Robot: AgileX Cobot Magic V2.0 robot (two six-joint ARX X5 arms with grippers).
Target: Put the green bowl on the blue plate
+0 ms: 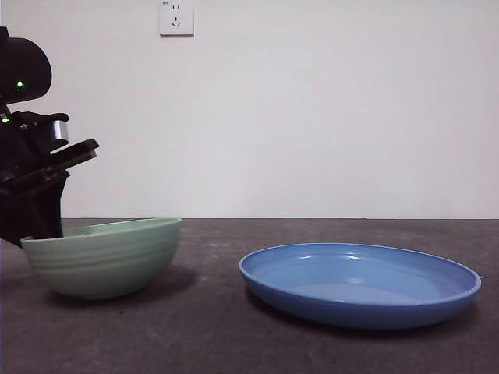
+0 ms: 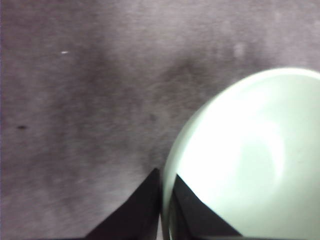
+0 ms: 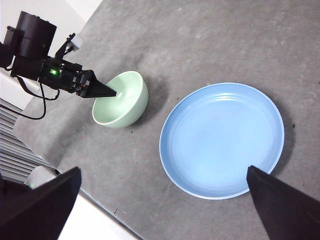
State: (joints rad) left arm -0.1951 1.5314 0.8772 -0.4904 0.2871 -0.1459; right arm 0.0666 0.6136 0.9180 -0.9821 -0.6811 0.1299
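The pale green bowl [image 1: 105, 261] sits at the left of the dark table, tilted so that its rim is higher on the side toward the plate. My left gripper [image 1: 40, 232] is shut on the bowl's rim at its outer left side. The left wrist view shows one jaw inside the green bowl [image 2: 250, 150] and one outside, with the left gripper [image 2: 162, 176] pinching the wall. The blue plate [image 1: 359, 284] lies empty to the right, a short gap from the bowl. My right gripper [image 3: 164, 169] hangs open high above, looking down on the blue plate [image 3: 222, 140], the green bowl [image 3: 122, 100] and the left gripper [image 3: 106, 92].
The grey table [image 1: 226, 335] ends at a white wall with a socket [image 1: 176, 17]. In the right wrist view the table's edge [image 3: 90, 192] runs near the bowl's side, with the left arm's body [image 3: 35, 40] and cables beyond it.
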